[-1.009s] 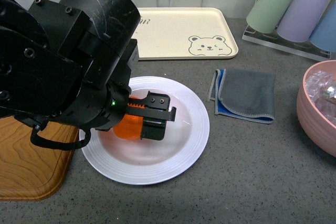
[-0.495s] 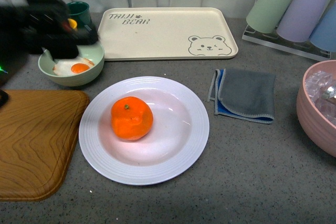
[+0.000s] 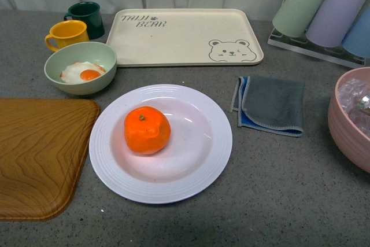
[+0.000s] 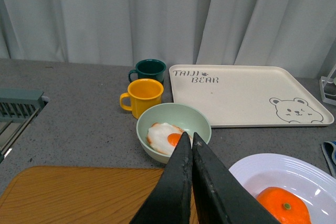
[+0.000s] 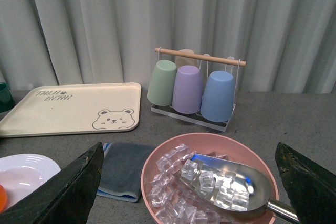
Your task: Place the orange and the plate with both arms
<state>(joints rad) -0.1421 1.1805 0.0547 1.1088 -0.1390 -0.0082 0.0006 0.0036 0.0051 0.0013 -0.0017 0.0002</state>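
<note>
The orange (image 3: pixel 147 130) sits left of centre in the white plate (image 3: pixel 202 166), which lies on the grey table in the middle of the front view. Both also show in the left wrist view: the orange (image 4: pixel 286 208) low in the picture on the plate (image 4: pixel 247 174). My left gripper (image 4: pixel 190 139) is shut and empty, raised above the table. My right gripper (image 5: pixel 189 182) is open and empty, held high over the pink bowl of ice; the plate's edge (image 5: pixel 26 174) shows there. Neither arm appears in the front view.
A pale green bowl (image 3: pixel 81 67) with a fried egg, a yellow mug (image 3: pixel 66 34) and a dark green mug (image 3: pixel 87 18) stand at the back left. The beige bear tray (image 3: pixel 185 36), a wooden board (image 3: pixel 37 154), a grey cloth (image 3: pixel 272 103), a pink ice bowl (image 3: pixel 350 117) with metal scoop and a cup rack (image 3: pixel 324 13) surround the plate.
My left arm, which covered the orange on the plate a second ago, has let it go and pulled back to the left out of the front view. The orange stays on the plate.
</note>
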